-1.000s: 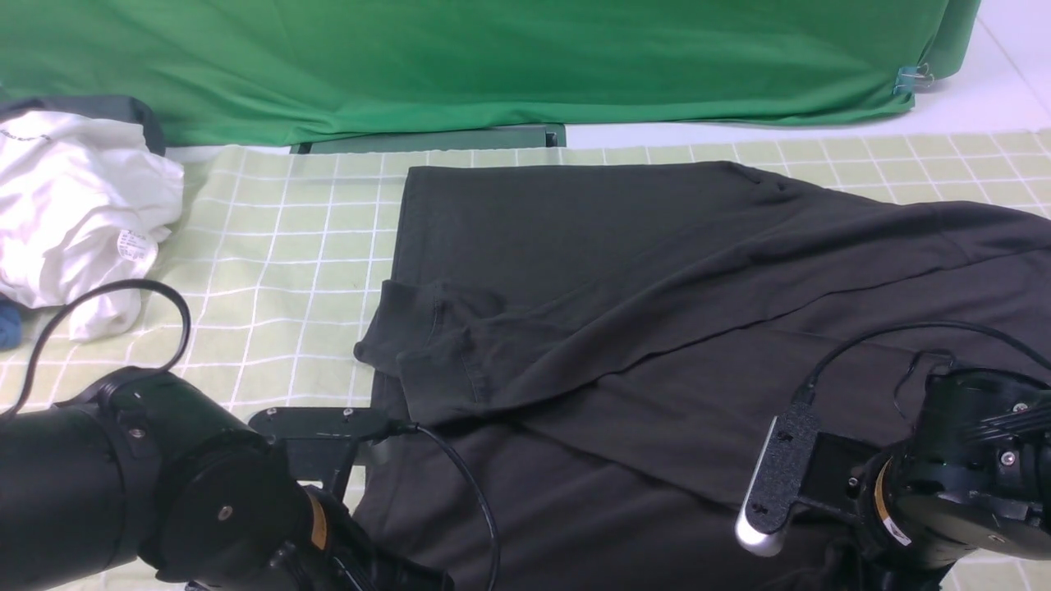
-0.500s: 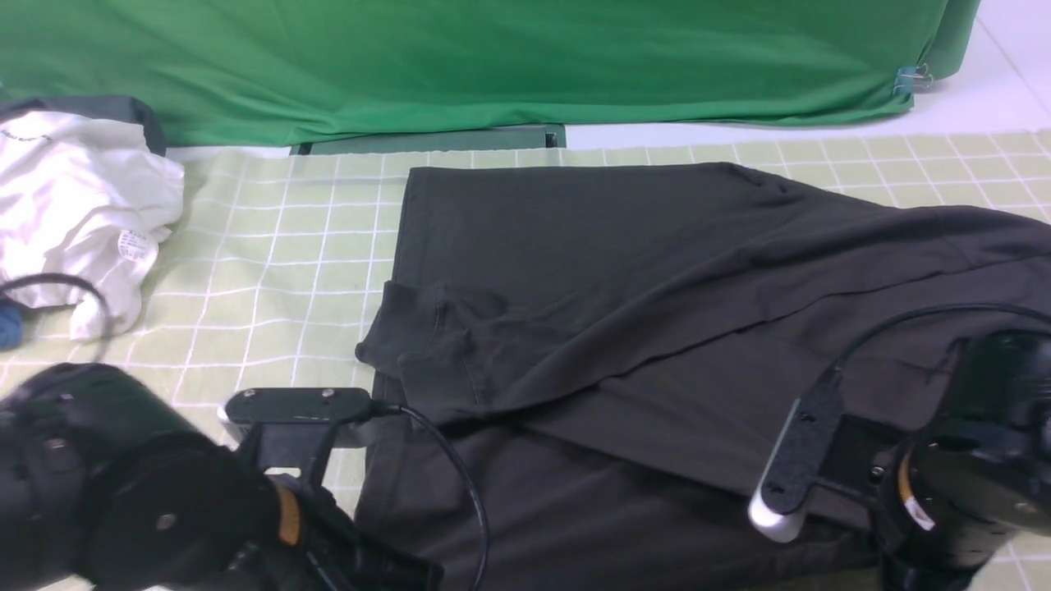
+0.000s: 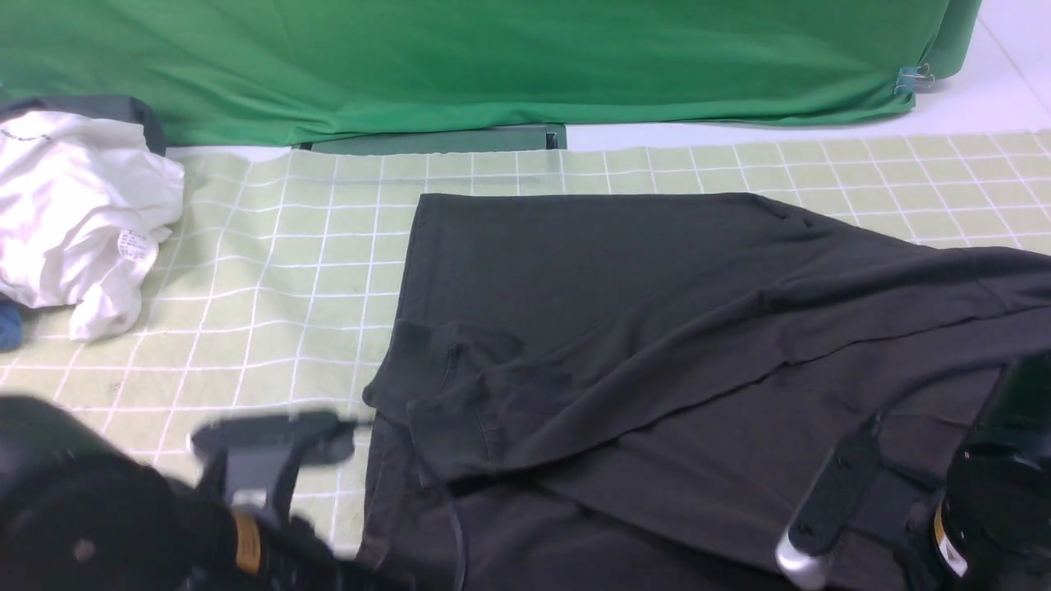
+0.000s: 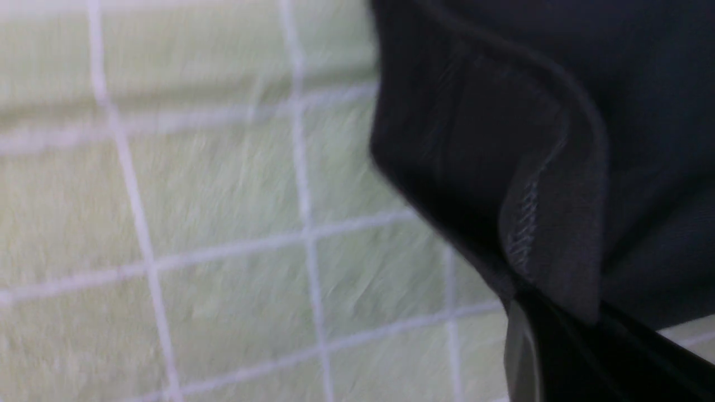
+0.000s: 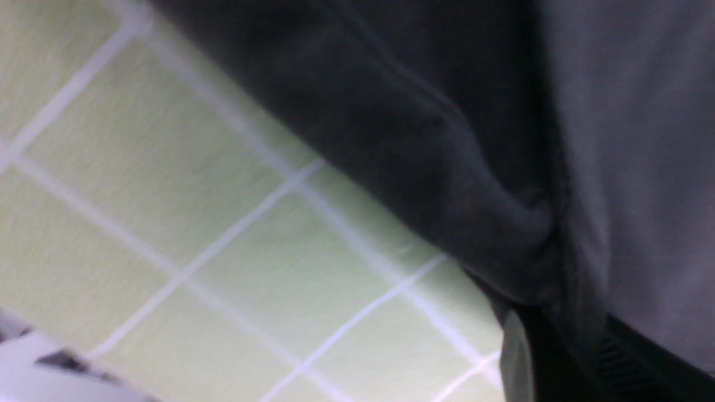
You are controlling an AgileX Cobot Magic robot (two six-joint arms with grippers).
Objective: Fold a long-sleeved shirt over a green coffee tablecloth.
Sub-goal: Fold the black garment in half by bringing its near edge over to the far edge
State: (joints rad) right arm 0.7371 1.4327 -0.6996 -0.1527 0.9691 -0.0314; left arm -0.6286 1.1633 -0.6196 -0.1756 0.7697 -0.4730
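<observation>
The left end effector [image 4: 561,335] is clamped on the stitched hem of the long-sleeved shirt [image 3: 624,328]. The right end effector [image 5: 558,335] is clamped on a bunched edge. The shirt lies ahead of both, on the green coffee tablecloth [image 3: 287,271]. Move both grips level and together, under even tension. The label [image 3: 135,245] on the white garment [image 3: 74,205], beyond the left end effector, is unreadable. No shirt print shows.

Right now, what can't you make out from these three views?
- Front view, shirt: right side cut off by the frame edge, near hem behind the left arm and right arm.
- Front view, white garment's label: text too small.
- Front view, blue item: mostly past the left edge.
</observation>
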